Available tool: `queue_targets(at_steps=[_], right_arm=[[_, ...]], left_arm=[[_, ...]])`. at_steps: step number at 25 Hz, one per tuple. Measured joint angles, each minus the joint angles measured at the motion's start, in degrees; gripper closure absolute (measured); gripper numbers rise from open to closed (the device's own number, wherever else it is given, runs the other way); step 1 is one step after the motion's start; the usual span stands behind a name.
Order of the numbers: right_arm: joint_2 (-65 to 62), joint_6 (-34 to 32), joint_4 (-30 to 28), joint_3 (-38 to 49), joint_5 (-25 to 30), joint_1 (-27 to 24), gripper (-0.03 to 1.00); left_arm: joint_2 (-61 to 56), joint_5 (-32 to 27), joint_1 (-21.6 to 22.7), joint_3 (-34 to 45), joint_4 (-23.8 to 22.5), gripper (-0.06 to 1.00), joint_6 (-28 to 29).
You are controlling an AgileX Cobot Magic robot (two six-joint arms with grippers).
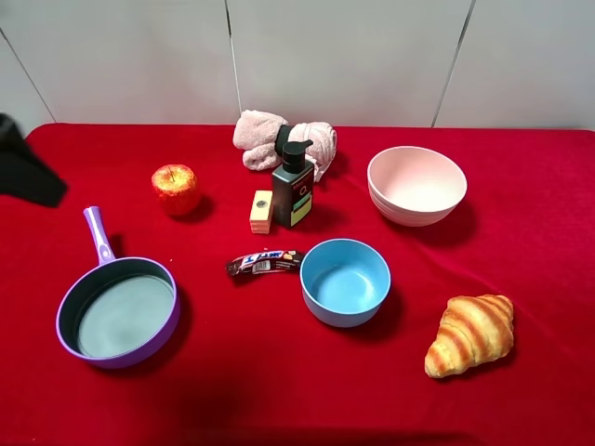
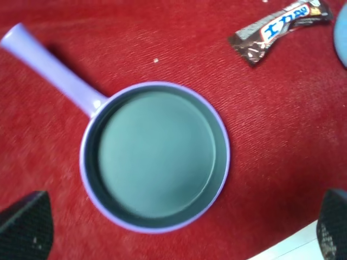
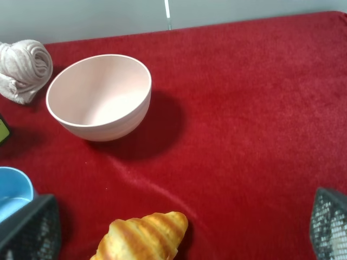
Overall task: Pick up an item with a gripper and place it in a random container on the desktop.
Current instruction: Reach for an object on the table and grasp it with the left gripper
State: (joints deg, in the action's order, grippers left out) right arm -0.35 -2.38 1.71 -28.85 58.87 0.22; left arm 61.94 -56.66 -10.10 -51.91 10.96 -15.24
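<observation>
The candy bar [image 1: 265, 263] lies flat on the red desktop [image 1: 232, 390], just left of the light-blue bowl [image 1: 345, 282], which is empty. In the left wrist view the bar [image 2: 282, 30] lies beyond the purple pan, with the bowl's edge [image 2: 342, 32] beside it. My left gripper [image 2: 179, 230] is open and empty, its fingertips [image 2: 24, 225] spread wide above the pan. My right gripper [image 3: 179, 227] is open and empty, with the bowl's edge [image 3: 12, 192] near one fingertip [image 3: 30, 230]. Neither claw shows in the exterior view; only a black arm part [image 1: 23, 172] shows at the left edge.
A purple pan [image 1: 118, 309] sits front left. An apple [image 1: 176, 189], a wooden block [image 1: 261, 212], a soap bottle [image 1: 294, 186] and a rolled towel [image 1: 284, 141] stand behind the bar. A pink bowl [image 1: 416, 185] sits back right and a croissant [image 1: 471, 333] front right.
</observation>
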Motion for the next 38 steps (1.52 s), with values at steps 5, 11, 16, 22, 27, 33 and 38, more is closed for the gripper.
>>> queue_targets(at_steps=[5, 11, 16, 22, 27, 33, 38], right_arm=[[0.00, 0.00, 0.00, 0.00, 0.00, 0.00, 0.28], [0.00, 0.00, 0.00, 0.00, 0.00, 0.00, 0.28], [0.00, 0.00, 0.00, 0.00, 0.00, 0.00, 0.28], [0.00, 0.00, 0.00, 0.00, 0.00, 0.00, 0.28], [0.00, 0.00, 0.00, 0.00, 0.00, 0.00, 0.28], [0.00, 0.00, 0.00, 0.00, 0.00, 0.00, 0.28], [0.00, 0.00, 0.00, 0.00, 0.00, 0.00, 0.28]], left_arm=[[8.29, 2.01, -4.49, -2.52, 0.06, -0.02, -1.90], [17.13, 3.53, -9.54, -6.21, 0.16, -0.02, -5.93], [24.08, 4.71, -13.80, -9.87, -0.93, 0.00, -8.27], [31.04, 6.71, -19.69, -12.79, -4.93, 0.00, -8.96], [35.85, 10.55, -24.49, -13.04, -7.98, 0.00, -9.99], [40.52, 15.40, -27.85, -13.04, -9.43, 0.01, -12.40], [43.67, 18.90, -29.01, -13.83, -9.38, 0.02, -14.96]])
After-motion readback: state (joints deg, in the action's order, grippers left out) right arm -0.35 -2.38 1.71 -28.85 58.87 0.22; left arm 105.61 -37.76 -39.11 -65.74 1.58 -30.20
